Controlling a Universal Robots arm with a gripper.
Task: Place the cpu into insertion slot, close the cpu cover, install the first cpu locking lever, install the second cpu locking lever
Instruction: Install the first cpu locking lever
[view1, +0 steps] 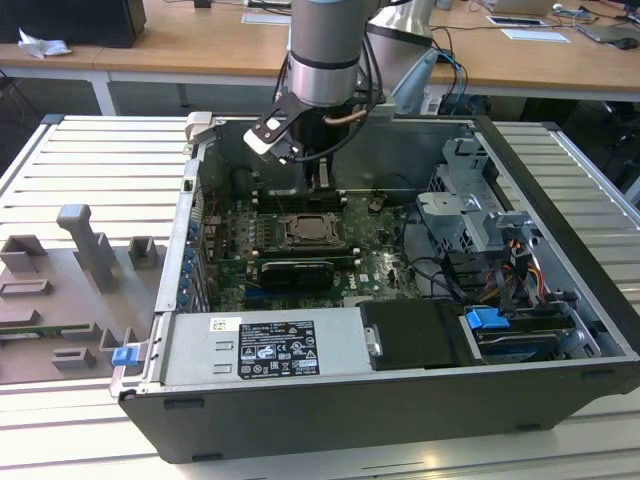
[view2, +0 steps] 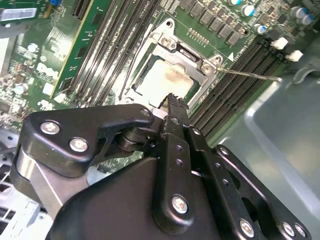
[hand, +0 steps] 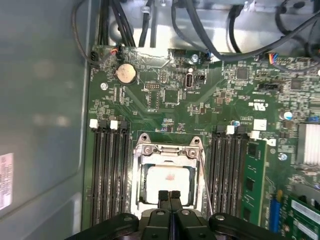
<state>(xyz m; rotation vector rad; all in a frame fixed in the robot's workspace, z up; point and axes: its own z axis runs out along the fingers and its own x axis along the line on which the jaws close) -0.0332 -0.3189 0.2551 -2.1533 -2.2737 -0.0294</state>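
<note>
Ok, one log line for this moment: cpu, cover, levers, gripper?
cpu: seated in socket | cpu cover: down over cpu | lever: one rod sticking out sideways | gripper: shut, above socket's edge

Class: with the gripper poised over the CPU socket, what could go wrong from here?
1. The shut gripper sits at the edge of the cpu cover; a small drift could scrape the cpu exposed in its window.
2. A thin locking lever juts over the memory slots; it looks unlatched, so the cover might lift.
</note>
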